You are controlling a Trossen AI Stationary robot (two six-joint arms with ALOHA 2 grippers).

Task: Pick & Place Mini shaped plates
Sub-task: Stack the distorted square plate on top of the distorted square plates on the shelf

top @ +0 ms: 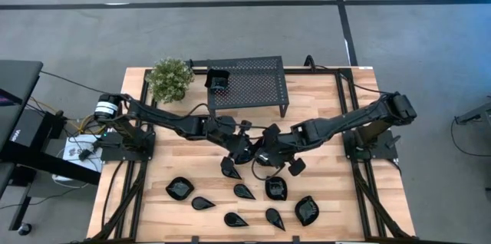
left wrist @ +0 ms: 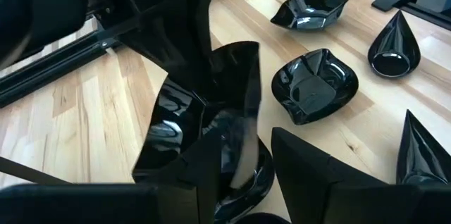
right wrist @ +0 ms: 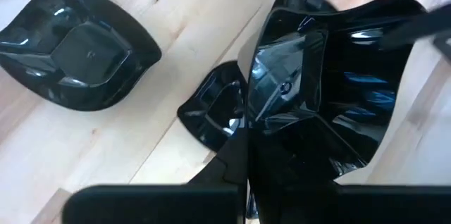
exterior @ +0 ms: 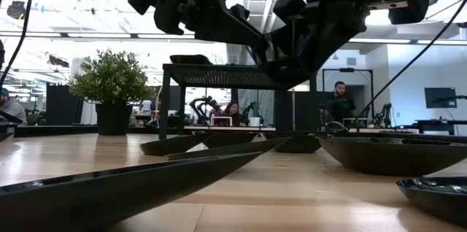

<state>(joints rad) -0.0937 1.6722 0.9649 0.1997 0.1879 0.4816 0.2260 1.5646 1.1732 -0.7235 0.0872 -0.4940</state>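
Several glossy black mini plates lie on the near half of the wooden table, among them a squarish one (top: 180, 189) and a teardrop one (top: 244, 192). My two grippers meet over the table's middle. My left gripper (top: 239, 156) is part open around one black plate (left wrist: 204, 122), which also shows in the high view (top: 229, 169). My right gripper (top: 270, 154) is shut on a squarish black plate (right wrist: 324, 76), which also shows in the high view (top: 295, 166). In the low view both grippers hang above the table top (exterior: 284, 49). My left gripper does not hold the plate yet; a part of its rim (left wrist: 239, 146) stands between the two fingers (left wrist: 299, 175). The fingers come slanting down from the table's left. The plate stands tilted on edge; whether it rests on the table does not show. My right gripper holds the squarish plate by its rim (right wrist: 282, 122), beside the dark finger (right wrist: 282, 175), which hides the place of contact. The fingers come slanting down from the table's right. The plate is tipped up, its hollow side facing the camera, above another plate (right wrist: 211, 108).
A black perforated metal stand (top: 247, 83) stands at the far middle with a small dark object (top: 218, 81) on its left end. A potted plant (top: 170, 79) is at the far left. Arm bases stand at the left (top: 123, 144) and right (top: 372, 144) edges.
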